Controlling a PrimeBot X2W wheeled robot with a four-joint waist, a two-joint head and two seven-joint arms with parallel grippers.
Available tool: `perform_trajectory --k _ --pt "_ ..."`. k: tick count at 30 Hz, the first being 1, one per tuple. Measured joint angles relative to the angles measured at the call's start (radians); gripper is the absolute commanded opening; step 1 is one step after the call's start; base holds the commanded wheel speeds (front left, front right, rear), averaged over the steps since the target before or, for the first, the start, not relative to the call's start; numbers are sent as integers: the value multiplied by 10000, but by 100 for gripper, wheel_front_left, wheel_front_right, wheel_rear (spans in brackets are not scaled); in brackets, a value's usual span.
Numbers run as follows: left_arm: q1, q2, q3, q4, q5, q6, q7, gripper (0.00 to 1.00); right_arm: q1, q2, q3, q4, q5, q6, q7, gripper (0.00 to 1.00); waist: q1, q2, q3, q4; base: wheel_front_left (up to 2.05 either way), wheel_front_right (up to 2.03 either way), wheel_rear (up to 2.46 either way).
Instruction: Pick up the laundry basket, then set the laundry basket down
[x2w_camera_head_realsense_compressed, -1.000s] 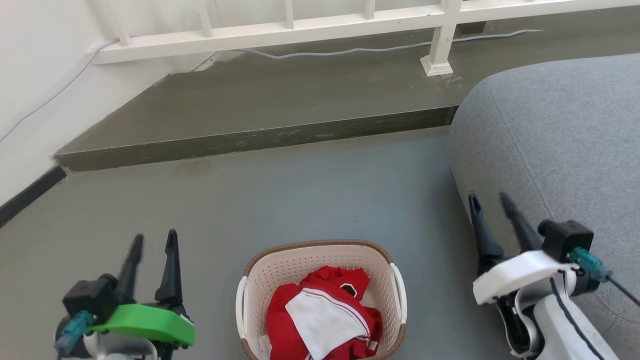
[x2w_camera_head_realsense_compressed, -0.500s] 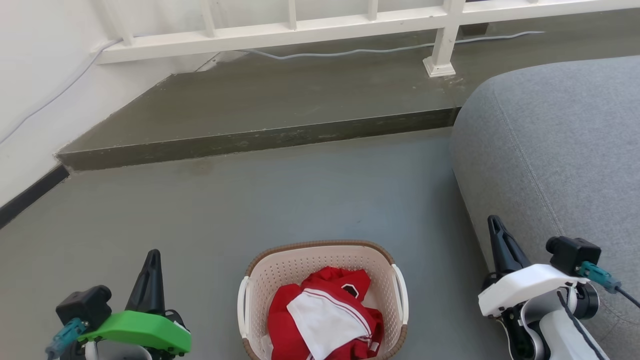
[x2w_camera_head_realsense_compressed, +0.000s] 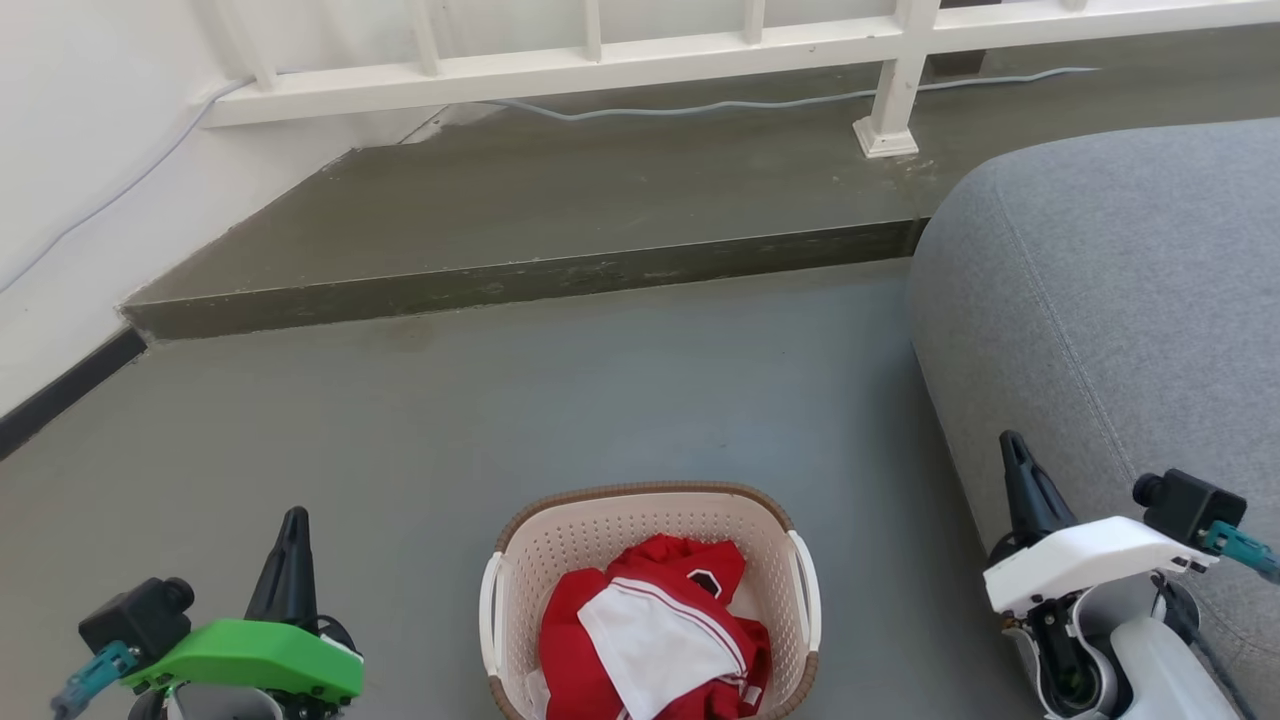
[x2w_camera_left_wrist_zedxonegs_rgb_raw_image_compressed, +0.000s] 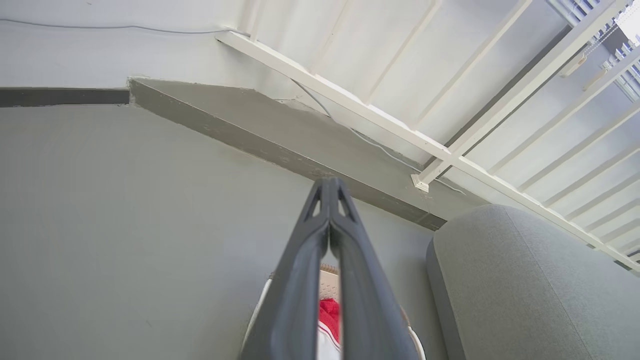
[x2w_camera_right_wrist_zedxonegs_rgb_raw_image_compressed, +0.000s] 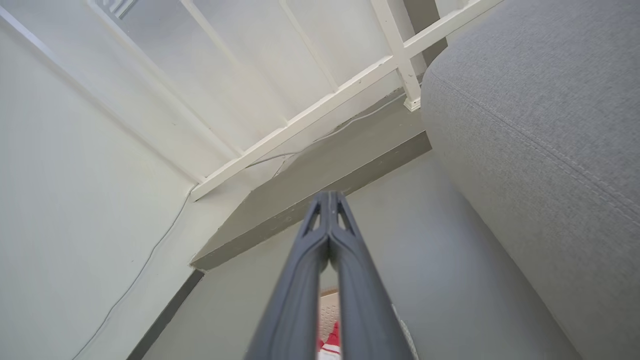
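The laundry basket (x2w_camera_head_realsense_compressed: 600, 535) stands on the grey floor (x2w_camera_head_realsense_compressed: 600, 400) between the two grippers, touching neither. The left gripper (x2w_camera_head_realsense_compressed: 293, 520), under its green cover, hangs well to the basket's left, its dark fingers pressed together tip to tip on nothing. The right gripper (x2w_camera_head_realsense_compressed: 1015, 447), white-covered, hangs to the basket's right, just beside the grey sofa (x2w_camera_head_realsense_compressed: 1120, 300), its fingers likewise closed and empty. A crumpled red and white garment (x2w_camera_head_realsense_compressed: 650, 640) lies inside the basket. Beyond, the floor runs to a low raised step (x2w_camera_head_realsense_compressed: 560, 200), where a pale cable (x2w_camera_head_realsense_compressed: 700, 102) trails below a white railing (x2w_camera_head_realsense_compressed: 600, 55).
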Motion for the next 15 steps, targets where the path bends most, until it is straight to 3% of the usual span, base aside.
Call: perform_trajectory --k 15 --pt "-19 -2 280 63 -1732 -13 543 0 -19 130 -546 -46 1820 173 577 0 0 0 -31 93 0 0 0"
